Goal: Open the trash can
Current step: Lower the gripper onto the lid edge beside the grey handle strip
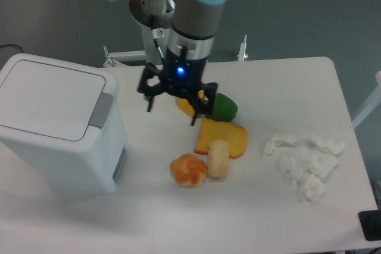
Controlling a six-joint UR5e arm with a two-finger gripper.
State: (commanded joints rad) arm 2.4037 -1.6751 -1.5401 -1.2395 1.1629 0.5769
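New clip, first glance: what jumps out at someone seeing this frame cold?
The big white trash can fills the table's left side, lid shut, grey push tab facing right. Just right of it hangs the gripper, jaws spread and empty, above the yellow pepper. Crumpled tissues lie scattered at far right.

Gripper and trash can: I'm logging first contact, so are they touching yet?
Apart. The camera view shows bare table between the open gripper and the trash can; its lid lies closed.
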